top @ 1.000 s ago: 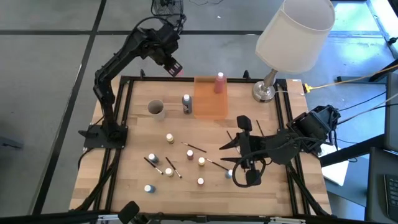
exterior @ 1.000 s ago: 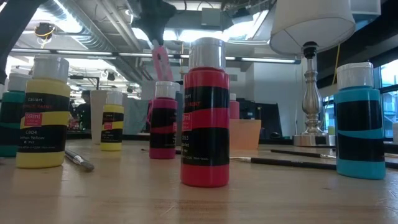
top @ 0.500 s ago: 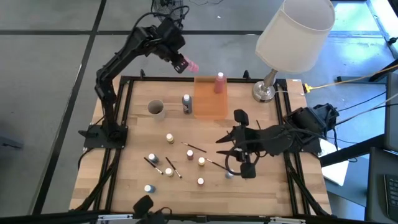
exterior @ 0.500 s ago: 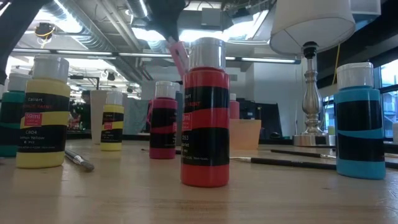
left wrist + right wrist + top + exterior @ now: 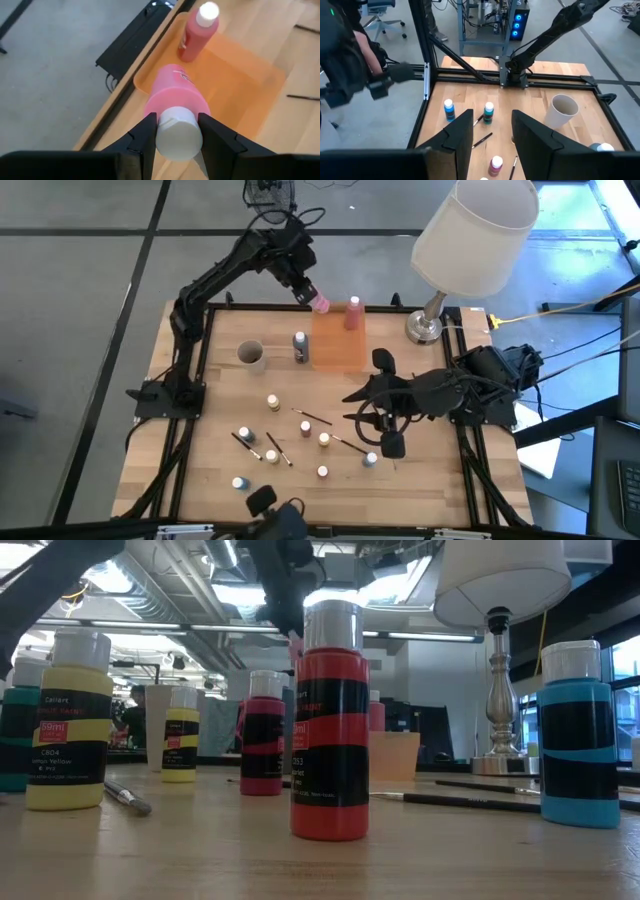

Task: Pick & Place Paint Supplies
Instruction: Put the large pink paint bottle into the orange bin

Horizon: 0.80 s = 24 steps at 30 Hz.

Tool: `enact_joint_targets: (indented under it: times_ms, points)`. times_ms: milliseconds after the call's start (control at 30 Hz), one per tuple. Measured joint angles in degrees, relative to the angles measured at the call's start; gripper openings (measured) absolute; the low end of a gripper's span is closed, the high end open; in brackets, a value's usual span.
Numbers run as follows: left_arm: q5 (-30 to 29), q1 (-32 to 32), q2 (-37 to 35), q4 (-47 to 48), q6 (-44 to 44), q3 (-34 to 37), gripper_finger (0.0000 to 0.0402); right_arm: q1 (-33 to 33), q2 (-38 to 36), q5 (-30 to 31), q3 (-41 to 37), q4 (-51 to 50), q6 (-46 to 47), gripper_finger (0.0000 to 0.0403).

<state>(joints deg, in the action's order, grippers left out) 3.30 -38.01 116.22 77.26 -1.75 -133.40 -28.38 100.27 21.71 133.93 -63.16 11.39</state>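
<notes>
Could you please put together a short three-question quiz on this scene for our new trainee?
1. True or false: the left gripper is shut on a pink bottle.
2. What already stands on the orange tray?
A. a paper cup
B. a pink bottle with a white cap
C. a brush
3. Fill in: the right gripper holds ____ between its open fingers.

Key
1. True; it grips the bottle by the cap end, over the tray's corner.
2. B, the standing bottle.
3. Nothing; it hangs over the small bottles and brushes.
</notes>
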Motion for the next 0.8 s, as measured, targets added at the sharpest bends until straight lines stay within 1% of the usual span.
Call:
enact_joint_targets:
  times_ms: [233, 333, 433, 800]
  points:
    - [0.38, -0.07, 4.16, -2.84, -0.60, 0.00, 0.0119, 0.09, 0.00, 0.05, 0.00, 0.00, -0.06, 0.0137]
    - [0.44, -0.08, 5.66, -2.29, -1.48, 0.00, 0.0119, 0.31, 0.00, 0.07, 0.00, -0.30, -0.08, 0.0137]
    - [-0.78, -0.09, 7.11, -2.15, -2.59, 0.00, 0.0119, 0.54, 0.00, 0.07, 0.00, -0.78, -0.16, 0.0137]
    - [-1.01, -0.57, 7.52, -4.11, -5.06, 0.00, 0.0119, 2.31, 0.00, 0.05, 0.00, -2.25, -0.26, 0.0137]
